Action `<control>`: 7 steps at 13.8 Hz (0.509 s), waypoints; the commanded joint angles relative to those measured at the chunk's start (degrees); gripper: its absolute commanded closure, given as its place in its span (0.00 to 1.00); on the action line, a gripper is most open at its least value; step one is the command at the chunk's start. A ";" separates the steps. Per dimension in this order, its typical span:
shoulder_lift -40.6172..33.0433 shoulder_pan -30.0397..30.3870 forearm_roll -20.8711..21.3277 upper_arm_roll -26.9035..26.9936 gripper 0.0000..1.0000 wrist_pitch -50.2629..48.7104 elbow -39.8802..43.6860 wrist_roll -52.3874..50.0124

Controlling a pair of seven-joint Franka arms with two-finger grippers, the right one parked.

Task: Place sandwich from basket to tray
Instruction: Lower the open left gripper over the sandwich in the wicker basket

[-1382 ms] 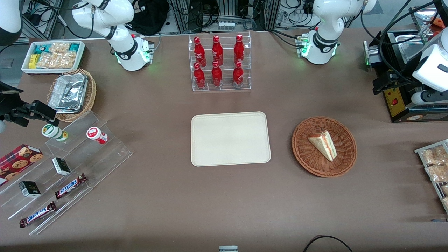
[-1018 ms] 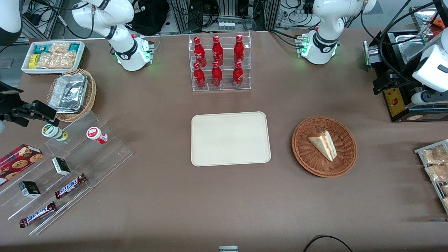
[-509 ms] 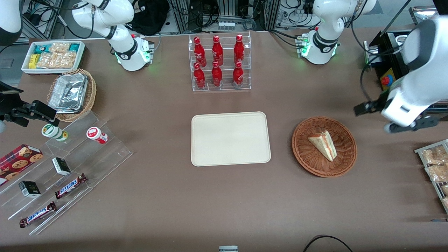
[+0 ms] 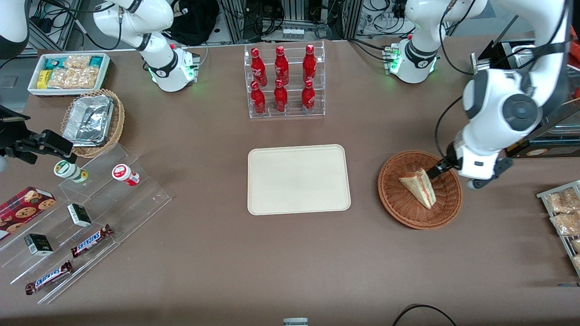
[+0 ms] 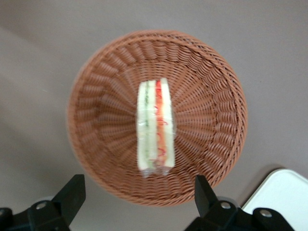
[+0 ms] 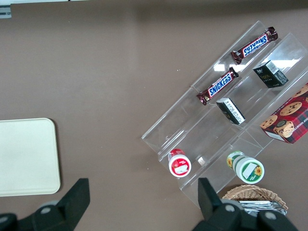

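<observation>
The sandwich point(image 4: 419, 186) is a pale bread wedge with a red, orange and green cut edge. It lies in the round reddish-brown wicker basket point(image 4: 398, 213). The cream tray point(image 4: 299, 179) lies flat beside the basket, toward the parked arm's end, with nothing on it. My left gripper point(image 4: 455, 178) hangs open above the basket's rim toward the working arm's end, apart from the sandwich. In the left wrist view the open gripper point(image 5: 138, 192) holds nothing; the sandwich point(image 5: 155, 126) stands on edge in the middle of the basket point(image 5: 211, 96), and a corner of the tray point(image 5: 284, 197) shows.
A clear rack of red bottles point(image 4: 283, 81) stands farther from the camera than the tray. A rack of snack packets point(image 4: 564, 213) lies at the working arm's end. A stepped acrylic shelf point(image 4: 90, 217), a tan basket with foil tray point(image 4: 93, 122) and a white bin point(image 4: 68, 72) are toward the parked arm's end.
My left arm has swung in from the working arm's end of the table and now hangs over the basket's rim. The sandwich, basket and tray have not moved.
</observation>
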 commanded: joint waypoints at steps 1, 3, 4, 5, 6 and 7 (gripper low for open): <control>0.02 -0.26 0.26 -0.38 0.00 6.47 -5.06 -3.08; 2.05 -0.18 0.35 -0.38 0.00 7.17 -5.06 -2.73; 2.93 -0.17 0.35 -0.38 0.00 8.66 -5.06 -2.73; 4.07 -0.17 0.35 -0.38 0.00 9.45 -5.14 -2.81; 5.12 -0.17 0.35 -0.38 0.00 10.59 -5.06 -2.81; 5.91 -0.17 0.35 -0.38 0.00 11.82 -5.14 -2.90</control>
